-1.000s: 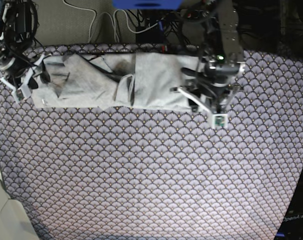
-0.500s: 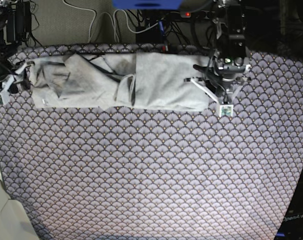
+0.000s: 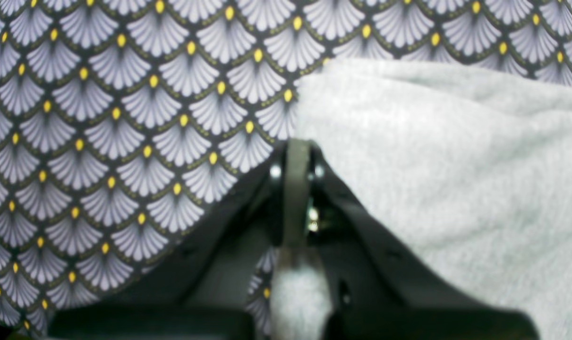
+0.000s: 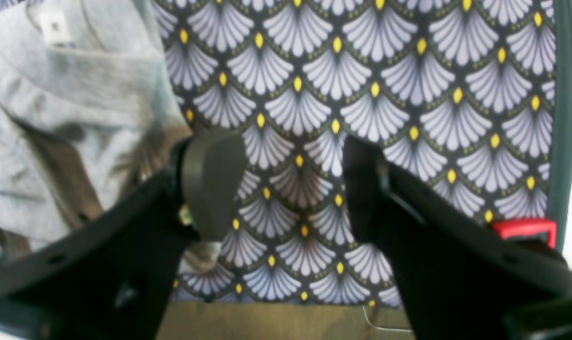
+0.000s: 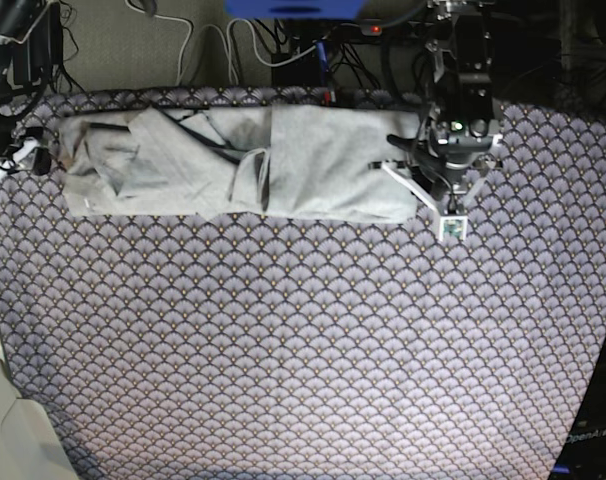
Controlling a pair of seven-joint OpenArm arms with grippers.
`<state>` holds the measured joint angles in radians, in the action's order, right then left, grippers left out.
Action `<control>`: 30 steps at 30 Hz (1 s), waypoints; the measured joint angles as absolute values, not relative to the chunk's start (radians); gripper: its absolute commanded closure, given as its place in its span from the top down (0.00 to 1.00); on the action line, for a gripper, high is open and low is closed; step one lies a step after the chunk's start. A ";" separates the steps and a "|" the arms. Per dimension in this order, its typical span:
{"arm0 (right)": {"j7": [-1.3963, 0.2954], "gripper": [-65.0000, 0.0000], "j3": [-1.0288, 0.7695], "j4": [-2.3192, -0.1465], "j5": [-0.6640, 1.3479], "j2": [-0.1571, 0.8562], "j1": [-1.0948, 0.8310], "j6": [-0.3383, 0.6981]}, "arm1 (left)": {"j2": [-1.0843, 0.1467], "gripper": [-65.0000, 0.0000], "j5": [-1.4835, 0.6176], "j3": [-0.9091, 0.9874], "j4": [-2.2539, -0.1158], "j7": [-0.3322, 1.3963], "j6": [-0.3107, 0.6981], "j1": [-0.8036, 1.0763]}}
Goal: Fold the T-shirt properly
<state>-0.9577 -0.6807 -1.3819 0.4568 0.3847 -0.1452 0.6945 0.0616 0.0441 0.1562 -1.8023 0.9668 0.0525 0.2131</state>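
Along the far edge of the surface (image 5: 303,350), the T-shirt (image 5: 233,165) lies in a long band running left to right, creased and bunched toward its left half, smoother on its right. Its near edge runs almost straight; its far edge sits close to the cloth's back border, with cables just beyond. The left hand (image 5: 450,200) hangs at the shirt's right end, clenched tight; in its wrist view the jaws are shut on nothing above the shirt's corner (image 3: 314,94), with patterned cloth bare to one side. The right hand (image 4: 290,189) stands at the shirt's left end with jaws spread wide, grasping nothing; one finger (image 4: 210,179) sits just beside the rumpled shirt edge (image 4: 78,118), the other over bare cloth near the surface's border. Everything nearer than the shirt is open patterned cloth, across the full width.
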 measured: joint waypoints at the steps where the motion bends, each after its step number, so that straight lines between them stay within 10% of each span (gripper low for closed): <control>1: -0.958 0.58 -0.681 -1.382 0.452 0.385 -0.146 0.694 | 0.061 0.01 0.044 0.156 -1.802 0.966 0.052 0.213; 30: -1.129 0.58 -0.681 -1.515 0.453 0.275 -0.099 0.695 | 0.064 0.01 0.044 0.156 -1.802 0.963 0.052 0.213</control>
